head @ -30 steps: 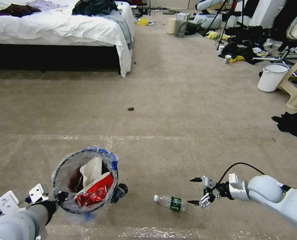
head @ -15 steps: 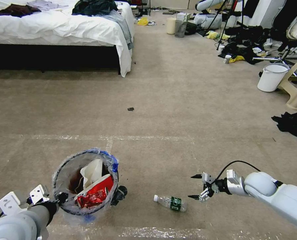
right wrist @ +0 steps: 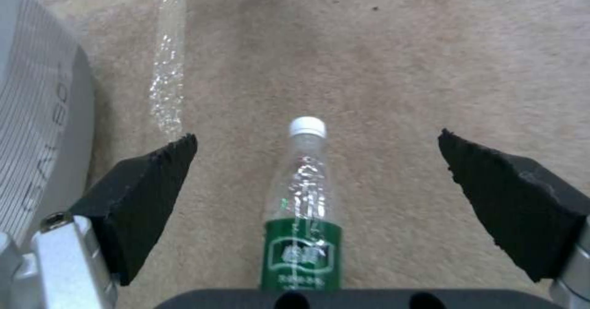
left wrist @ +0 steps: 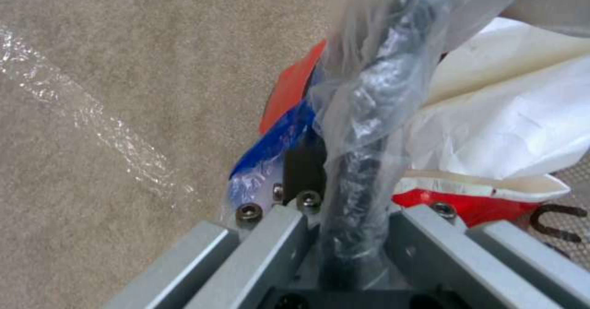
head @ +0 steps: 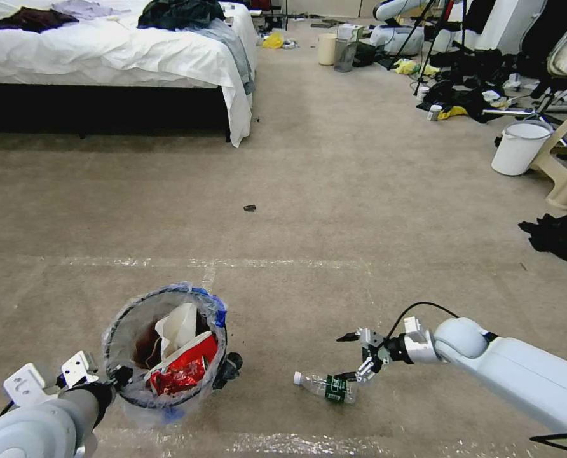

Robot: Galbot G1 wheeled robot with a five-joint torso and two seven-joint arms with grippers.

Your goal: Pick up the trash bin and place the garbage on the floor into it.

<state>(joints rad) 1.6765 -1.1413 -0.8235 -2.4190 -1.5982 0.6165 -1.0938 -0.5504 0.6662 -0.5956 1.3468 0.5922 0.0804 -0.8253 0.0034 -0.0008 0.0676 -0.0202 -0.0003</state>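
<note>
Carpeted floor (head: 334, 191) with tape lines lies under me. My left claw (head: 115, 376) grips the rim of the trash bin (head: 164, 346). My right claw (head: 349, 356), spread wide, has moved in over the bottle (right wrist: 303, 216), which lies between its fingers (right wrist: 144, 193).

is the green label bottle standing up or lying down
Lying down: the bottle rests on its side on the carpet, white cap toward the trash bin.
</note>
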